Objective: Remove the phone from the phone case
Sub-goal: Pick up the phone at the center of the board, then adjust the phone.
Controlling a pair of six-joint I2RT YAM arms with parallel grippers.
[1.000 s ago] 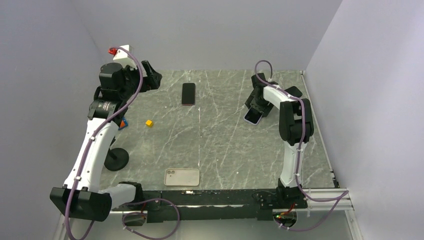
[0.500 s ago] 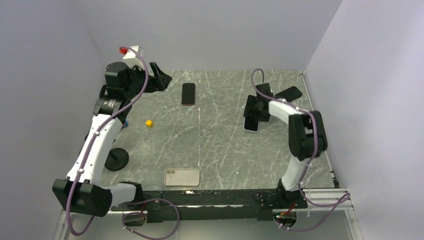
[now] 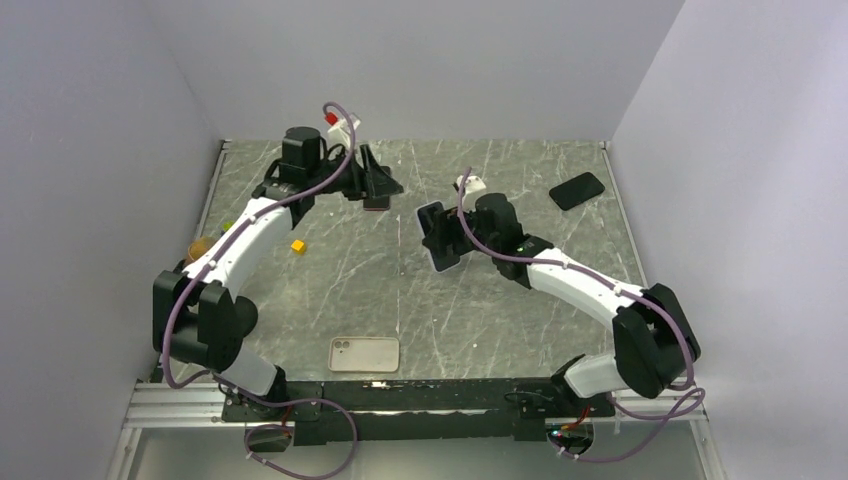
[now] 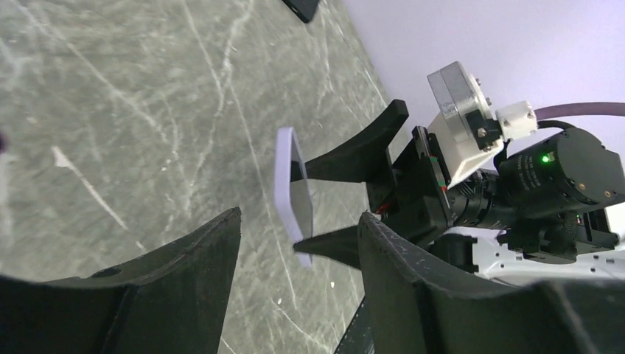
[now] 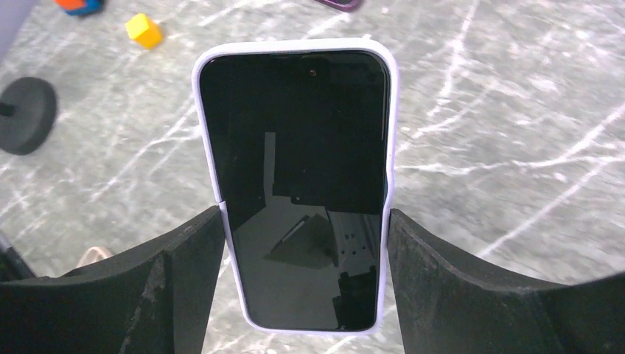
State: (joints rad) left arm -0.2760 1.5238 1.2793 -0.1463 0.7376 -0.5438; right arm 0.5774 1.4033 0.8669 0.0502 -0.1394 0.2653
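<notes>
The phone in its lavender case (image 5: 298, 177) stands upright between my right gripper's (image 5: 304, 221) fingers, screen toward that camera, gripped by its long sides. In the top view it is held above the table's middle (image 3: 447, 252) by the right gripper (image 3: 435, 235). My left gripper (image 3: 385, 185) hovers at the back centre, open and empty, facing the right gripper. In the left wrist view the cased phone (image 4: 291, 188) shows edge-on beyond the open left gripper (image 4: 298, 228), apart from it.
A dark phone (image 3: 376, 203) lies partly under the left gripper. A black phone (image 3: 577, 190) lies at the back right. A pale empty case (image 3: 364, 353) lies near the front edge. A yellow cube (image 3: 298, 246) sits left of centre, and a black disc (image 5: 26, 105) further left.
The right arm has carried the cased phone from the right side to the middle and turned it upright. The left arm has swung right from the back-left corner to face it.
</notes>
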